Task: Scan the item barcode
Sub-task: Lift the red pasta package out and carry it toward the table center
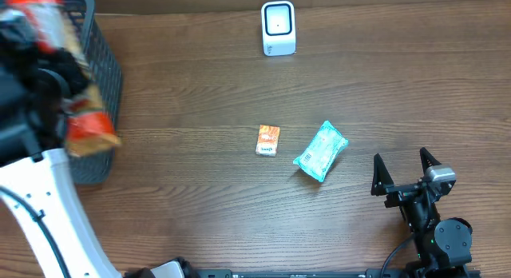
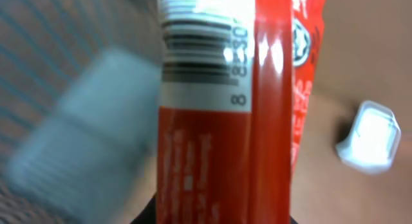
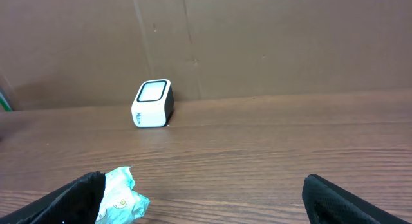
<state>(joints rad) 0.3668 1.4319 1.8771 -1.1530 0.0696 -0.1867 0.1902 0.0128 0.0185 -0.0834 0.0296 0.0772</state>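
**A:** Where is the item?

**B:** The red packet (image 2: 212, 153) is up in the left hand (image 1: 44, 70), which is clamped on it above the dark basket (image 1: 108, 74) at the left end of the bench (image 1: 192, 206).

**A:** Does the barcode show?

**B:** Yes. The barcode (image 2: 193, 53) faces the left wrist camera, on a white panel, somewhat blurred. The white scanner (image 1: 278, 28) stands at the bench's far edge, well apart from the packet.

**A:** And the right hand?

**B:** The right hand (image 1: 401, 160) sits at the near right, jaws spread wide and holding nothing. A teal packet (image 1: 321, 151) lies near it, with a small orange box (image 1: 268, 140) just beside that, mid-bench.
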